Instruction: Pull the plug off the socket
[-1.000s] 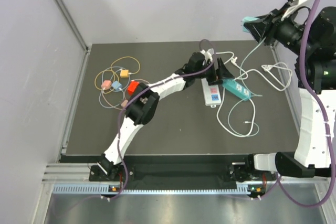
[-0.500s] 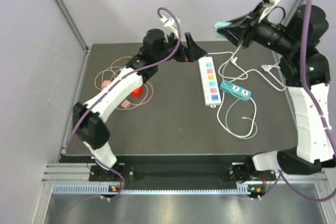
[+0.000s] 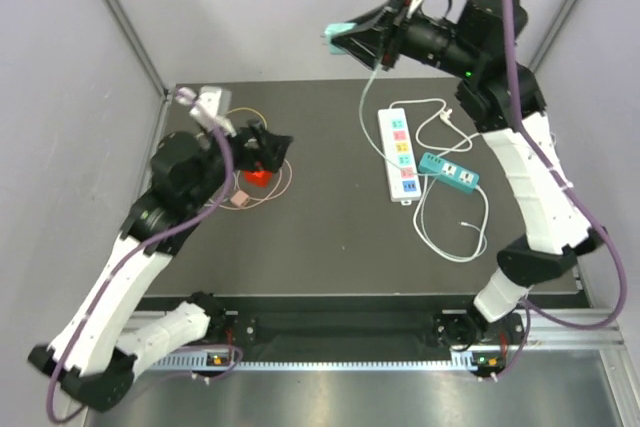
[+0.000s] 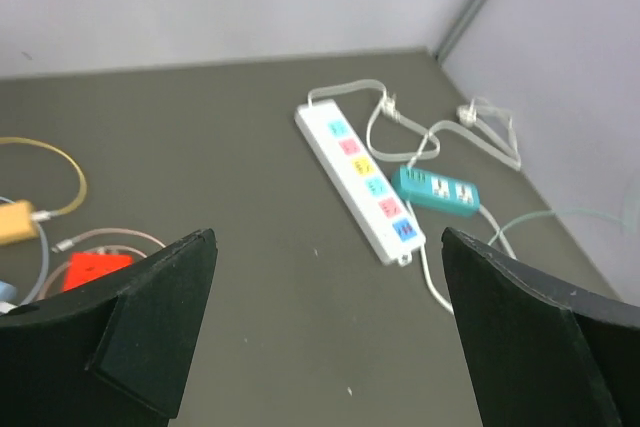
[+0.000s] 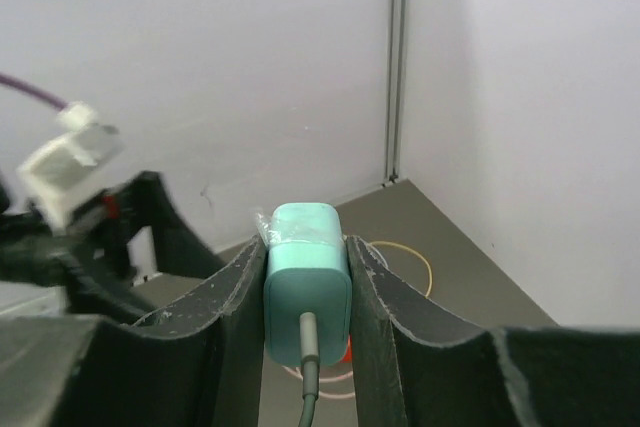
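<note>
My right gripper [image 3: 345, 40] is shut on a teal plug [image 3: 337, 35], held high above the back of the table; in the right wrist view the plug [image 5: 306, 287] sits between both fingers with its cable hanging down. The white power strip [image 3: 398, 155] with coloured sockets lies flat at the table's middle right, and it also shows in the left wrist view [image 4: 362, 179]. A teal socket block [image 3: 449, 170] lies beside it. My left gripper [image 3: 268, 143] is open and empty, raised over the left part of the table.
White cables [image 3: 450, 217] loop around the strip and the teal block. A red block [image 3: 259, 173] and thin coloured cables with small connectors [image 3: 243, 197] lie at the left, under my left gripper. Walls close the left, back and right.
My right gripper has swung left and higher with the teal plug. My left arm has pulled back to the left, away from the power strip.
</note>
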Controlling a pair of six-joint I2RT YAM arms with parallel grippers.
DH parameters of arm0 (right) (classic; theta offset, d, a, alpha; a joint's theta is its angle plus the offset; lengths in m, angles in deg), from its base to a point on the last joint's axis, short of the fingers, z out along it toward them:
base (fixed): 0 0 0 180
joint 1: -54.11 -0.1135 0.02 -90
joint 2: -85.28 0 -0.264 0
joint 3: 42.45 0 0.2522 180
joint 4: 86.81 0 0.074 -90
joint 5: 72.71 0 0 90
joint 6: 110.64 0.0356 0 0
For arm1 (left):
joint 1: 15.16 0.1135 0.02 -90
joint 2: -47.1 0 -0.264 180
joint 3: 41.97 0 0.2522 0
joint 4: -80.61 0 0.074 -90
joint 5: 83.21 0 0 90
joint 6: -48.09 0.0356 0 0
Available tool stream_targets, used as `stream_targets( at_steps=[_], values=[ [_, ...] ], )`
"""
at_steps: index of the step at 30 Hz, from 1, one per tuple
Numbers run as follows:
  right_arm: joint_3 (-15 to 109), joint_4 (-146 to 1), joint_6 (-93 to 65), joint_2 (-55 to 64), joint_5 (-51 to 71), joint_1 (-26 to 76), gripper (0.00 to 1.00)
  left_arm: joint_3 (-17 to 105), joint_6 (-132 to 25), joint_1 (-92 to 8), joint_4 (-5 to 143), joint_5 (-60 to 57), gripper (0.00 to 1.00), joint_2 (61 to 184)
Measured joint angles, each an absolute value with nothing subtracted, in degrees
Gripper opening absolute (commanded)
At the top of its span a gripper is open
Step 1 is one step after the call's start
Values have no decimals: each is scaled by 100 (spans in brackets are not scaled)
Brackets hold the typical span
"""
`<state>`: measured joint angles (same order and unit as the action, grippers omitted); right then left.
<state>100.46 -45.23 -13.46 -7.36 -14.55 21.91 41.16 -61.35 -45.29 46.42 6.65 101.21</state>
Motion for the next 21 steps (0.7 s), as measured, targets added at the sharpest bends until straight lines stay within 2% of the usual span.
stream_targets(
  at_steps=[10,16,21],
  values=[
    [11361,-5883,-968,-2467,-128,1253,0,3233,-6214,-4531,4201,1576,99,7393],
    [11801,-7078,-1315,-2948,864,304,0,3137,-6267,-4531,3821,1701,99,6681],
    [12006,-7865,-1497,-3140,1321,145,0,3073,-6278,-4531,3541,1799,99,6335]
  ],
)
